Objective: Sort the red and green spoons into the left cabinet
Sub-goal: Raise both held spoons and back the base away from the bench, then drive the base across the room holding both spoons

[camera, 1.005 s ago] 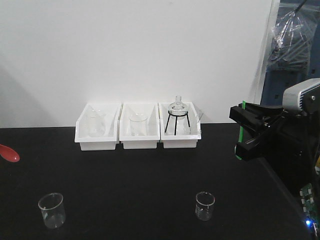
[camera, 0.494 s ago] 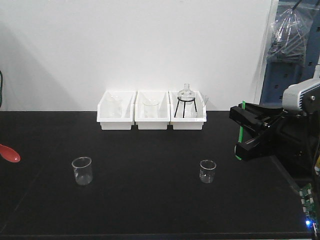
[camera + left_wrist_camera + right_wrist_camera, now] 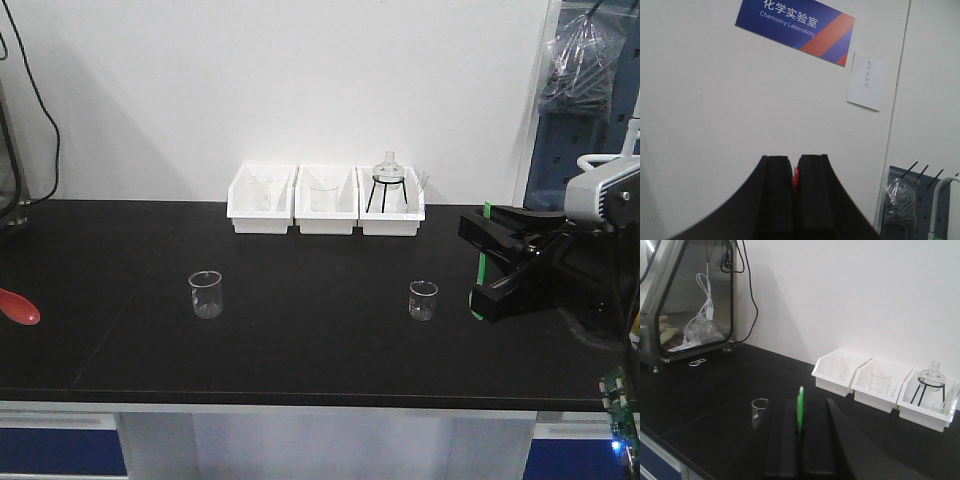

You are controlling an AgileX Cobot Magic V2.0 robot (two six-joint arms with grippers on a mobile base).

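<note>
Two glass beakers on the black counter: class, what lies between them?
Nothing: in the front view, bare black counter runs from the larger beaker to the smaller beaker.

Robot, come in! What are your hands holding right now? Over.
Left gripper shut on red spoon. Right gripper shut on green spoon. Cabinet in view. Two beakers on the black counter ahead.

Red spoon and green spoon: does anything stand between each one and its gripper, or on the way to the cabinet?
Nothing stands between each spoon and its gripper. The left gripper is shut on the red spoon, the right gripper on the green spoon. The cabinet is in view on the left, but whether the way to it is clear cannot be judged.
</note>
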